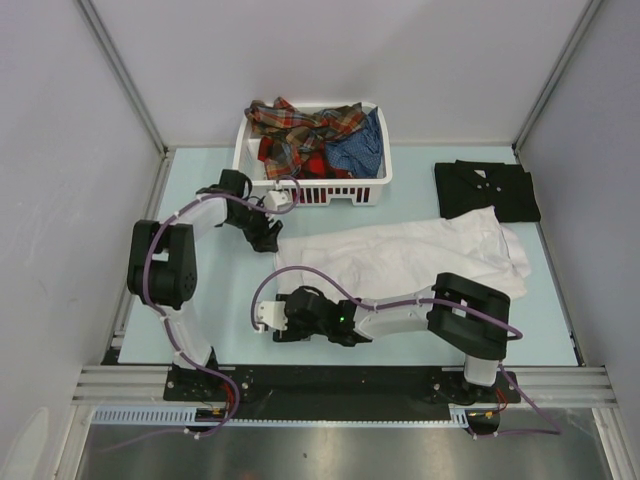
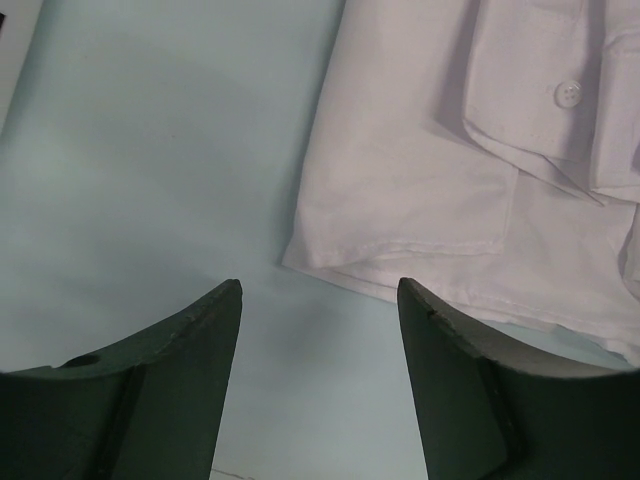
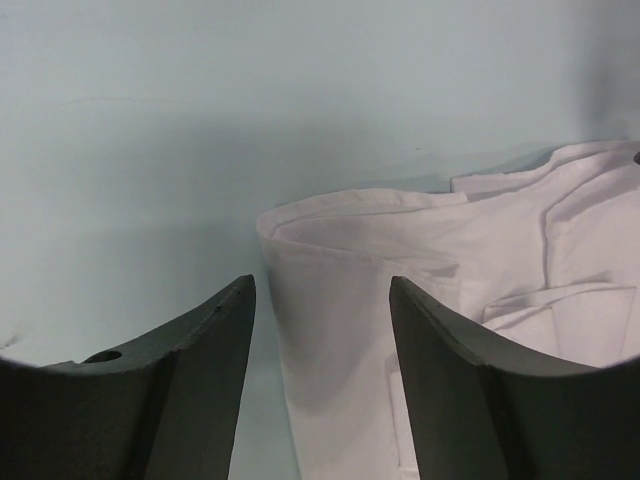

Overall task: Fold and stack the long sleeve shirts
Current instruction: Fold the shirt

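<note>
White shirt [image 1: 400, 255] — soft creased cloth, stitched hem

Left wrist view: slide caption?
Open left gripper over the light-blue table, next to a corner of the white shirt.

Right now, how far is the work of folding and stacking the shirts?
Done: one black shirt lies folded at the far right. In hand: the white shirt lies spread out, not yet neatly folded; the left gripper and right gripper are both open by its edge, holding nothing. Left: the plaid shirts and a blue shirt wait in the basket.
</note>
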Robot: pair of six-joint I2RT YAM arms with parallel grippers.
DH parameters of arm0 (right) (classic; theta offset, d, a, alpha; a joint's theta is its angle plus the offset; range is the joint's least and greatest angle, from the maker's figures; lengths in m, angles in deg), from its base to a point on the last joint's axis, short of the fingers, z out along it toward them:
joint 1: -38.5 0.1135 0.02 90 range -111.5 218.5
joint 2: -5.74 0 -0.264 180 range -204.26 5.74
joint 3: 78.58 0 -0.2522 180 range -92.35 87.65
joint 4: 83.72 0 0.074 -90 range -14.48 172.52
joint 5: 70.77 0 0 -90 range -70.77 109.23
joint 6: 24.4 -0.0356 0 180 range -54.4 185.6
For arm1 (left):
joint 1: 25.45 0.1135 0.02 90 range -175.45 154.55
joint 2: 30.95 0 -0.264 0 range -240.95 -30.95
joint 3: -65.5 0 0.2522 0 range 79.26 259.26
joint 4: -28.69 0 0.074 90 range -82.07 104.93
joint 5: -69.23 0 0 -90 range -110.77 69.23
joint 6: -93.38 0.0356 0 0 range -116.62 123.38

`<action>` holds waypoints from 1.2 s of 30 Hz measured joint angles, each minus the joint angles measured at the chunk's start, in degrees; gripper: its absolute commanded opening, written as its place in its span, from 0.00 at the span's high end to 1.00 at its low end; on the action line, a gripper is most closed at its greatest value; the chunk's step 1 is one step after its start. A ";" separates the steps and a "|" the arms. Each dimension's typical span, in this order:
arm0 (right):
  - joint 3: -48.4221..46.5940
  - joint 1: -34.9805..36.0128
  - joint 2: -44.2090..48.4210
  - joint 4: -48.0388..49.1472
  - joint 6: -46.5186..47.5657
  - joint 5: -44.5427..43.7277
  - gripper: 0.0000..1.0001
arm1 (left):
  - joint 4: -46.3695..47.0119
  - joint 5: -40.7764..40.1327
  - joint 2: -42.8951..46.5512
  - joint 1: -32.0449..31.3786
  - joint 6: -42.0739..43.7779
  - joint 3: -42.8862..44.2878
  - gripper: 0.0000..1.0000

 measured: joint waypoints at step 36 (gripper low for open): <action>-0.68 -0.31 -5.03 5.07 1.62 -2.45 1.00 | -8.72 -1.40 -4.39 -1.97 0.74 11.28 0.41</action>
